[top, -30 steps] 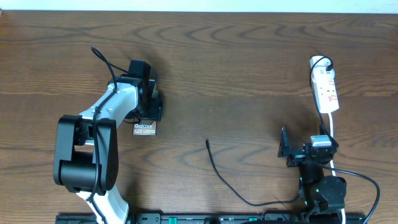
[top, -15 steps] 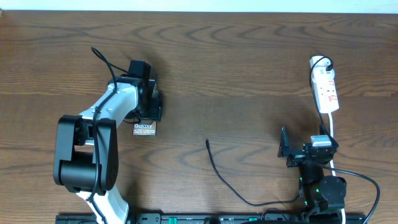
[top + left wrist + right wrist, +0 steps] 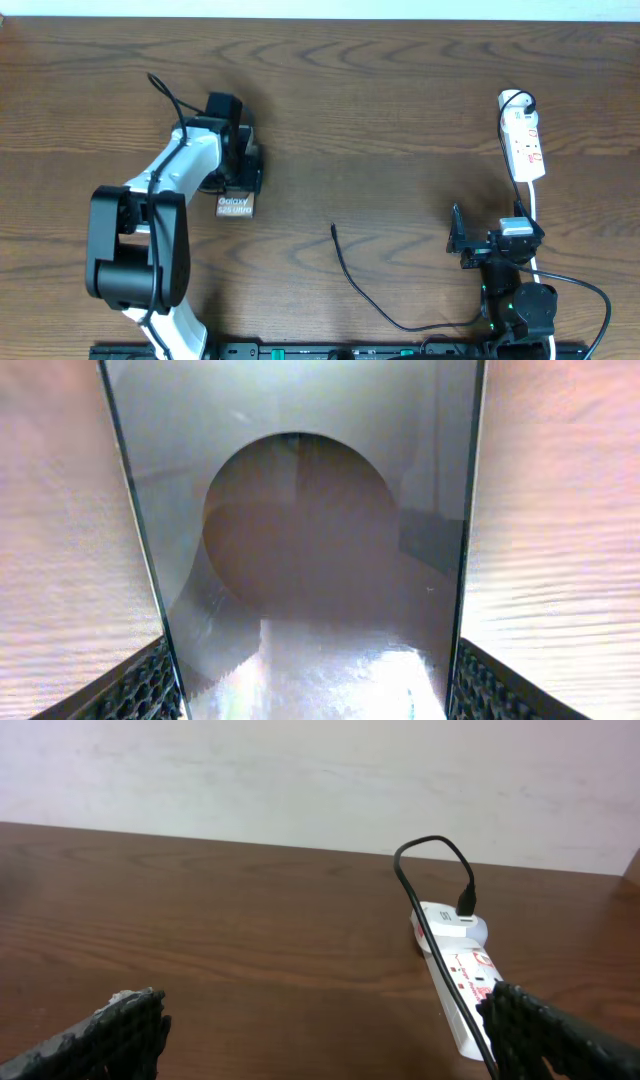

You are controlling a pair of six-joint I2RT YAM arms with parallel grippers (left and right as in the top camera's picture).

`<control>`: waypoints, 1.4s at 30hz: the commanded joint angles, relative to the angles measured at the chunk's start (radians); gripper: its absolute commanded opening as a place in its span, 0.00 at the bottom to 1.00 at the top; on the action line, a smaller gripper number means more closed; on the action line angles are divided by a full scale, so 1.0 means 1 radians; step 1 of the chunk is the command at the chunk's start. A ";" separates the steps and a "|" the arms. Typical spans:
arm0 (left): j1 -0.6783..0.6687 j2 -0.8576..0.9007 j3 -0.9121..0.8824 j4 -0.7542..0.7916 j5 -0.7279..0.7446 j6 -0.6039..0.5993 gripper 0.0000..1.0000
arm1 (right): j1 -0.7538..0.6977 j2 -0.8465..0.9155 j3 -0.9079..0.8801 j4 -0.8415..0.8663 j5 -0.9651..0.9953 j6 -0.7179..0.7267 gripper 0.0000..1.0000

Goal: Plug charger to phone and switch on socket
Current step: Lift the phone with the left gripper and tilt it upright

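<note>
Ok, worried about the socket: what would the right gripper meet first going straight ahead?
Likely the socket: ahead of the right gripper lies the white power strip, in line with its right finger. The socket sits right of the gripper's middle, though depth is unclear.

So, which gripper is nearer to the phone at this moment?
The left. The left gripper sits right over the phone, with its fingers at the phone's two long edges. The right gripper is far off across the table, open, near the white power strip.
</note>
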 commanded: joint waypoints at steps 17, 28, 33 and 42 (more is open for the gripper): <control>0.002 -0.475 0.103 0.001 0.227 -0.254 0.08 | 0.003 0.001 -0.001 -0.004 -0.005 0.010 0.99; 0.002 -0.592 0.103 0.024 0.357 -0.744 0.07 | 0.003 0.001 -0.001 -0.004 -0.005 0.010 0.99; 0.010 -0.621 0.103 0.059 0.379 -1.027 0.07 | 0.003 0.001 -0.001 -0.004 -0.005 0.010 0.99; 0.145 -0.636 0.103 0.122 0.683 -1.413 0.08 | 0.003 0.001 -0.001 -0.004 -0.005 0.009 0.99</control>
